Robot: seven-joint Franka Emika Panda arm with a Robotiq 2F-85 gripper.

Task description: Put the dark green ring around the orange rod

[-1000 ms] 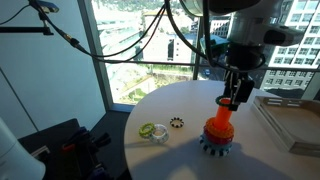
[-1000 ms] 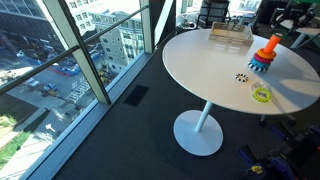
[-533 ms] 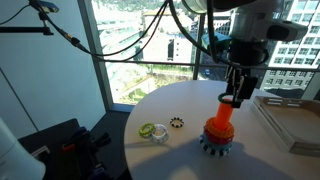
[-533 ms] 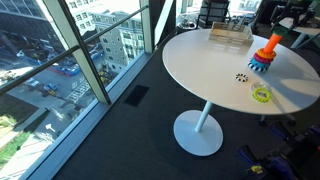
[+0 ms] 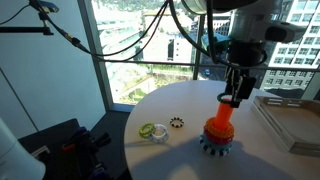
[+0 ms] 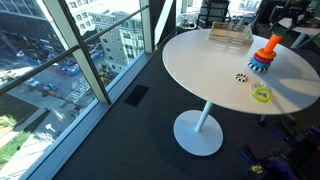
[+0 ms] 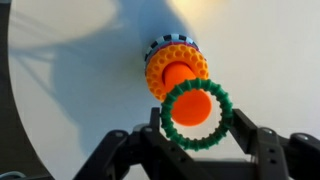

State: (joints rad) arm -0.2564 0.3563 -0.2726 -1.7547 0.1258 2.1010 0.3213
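In the wrist view my gripper (image 7: 197, 126) is shut on the dark green ring (image 7: 197, 143) and holds it flat between both fingers. The orange rod (image 7: 193, 104) shows through the ring's hole. Its orange collar (image 7: 165, 72) and toothed base lie just off-centre, up and left of the ring. In an exterior view the gripper (image 5: 233, 98) hangs right above the orange rod (image 5: 219, 123) on its grey-blue base (image 5: 214, 144). The rod also shows in an exterior view (image 6: 270, 46) near the table's far edge.
On the round white table (image 5: 180, 155) lie a lime ring (image 5: 148, 130) and a small dark toothed ring (image 5: 177, 123), both to the side of the rod. A light tan tray (image 5: 292, 122) stands beside the rod. A box (image 6: 228, 36) sits at the table's edge.
The gripper with the ring has shifted very slightly over the rod; over the last half second nothing visibly moves.
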